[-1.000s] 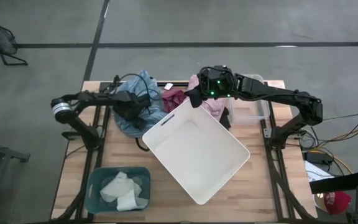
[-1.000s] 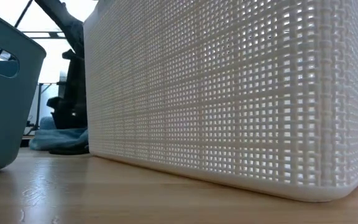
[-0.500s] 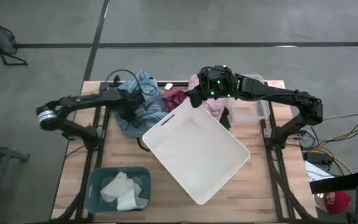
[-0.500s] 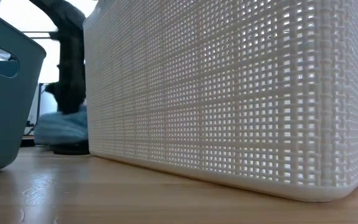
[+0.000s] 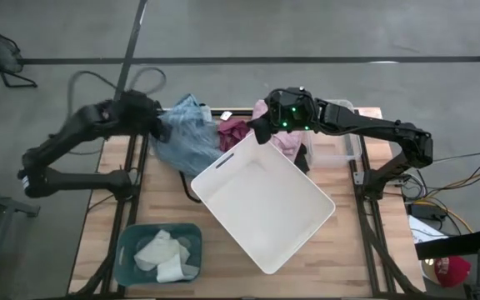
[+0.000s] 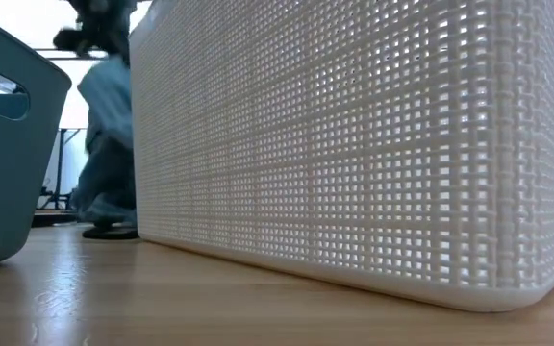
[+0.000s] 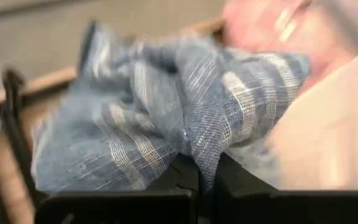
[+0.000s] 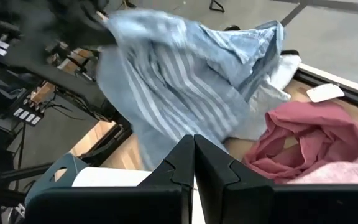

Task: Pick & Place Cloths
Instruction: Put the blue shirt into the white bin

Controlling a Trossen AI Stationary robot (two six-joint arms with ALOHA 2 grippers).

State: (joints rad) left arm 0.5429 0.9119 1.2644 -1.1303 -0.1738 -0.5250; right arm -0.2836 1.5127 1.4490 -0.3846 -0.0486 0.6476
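The left hand (image 5: 155,123), pinching a fold of the blue striped cloth (image 5: 186,137), holds it up so it drapes below toward the surface (image 5: 169,200), presumably for carrying to the white basket (image 5: 261,204), while the right hand (image 5: 261,133) waits pressed together.

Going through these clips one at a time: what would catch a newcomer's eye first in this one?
The left gripper, shut on the blue striped cloth, holds it up off the table's far-left side, so it hangs in a long drape. A big white basket sits askew mid-table. The right gripper hovers shut over its far rim, beside the maroon cloth.
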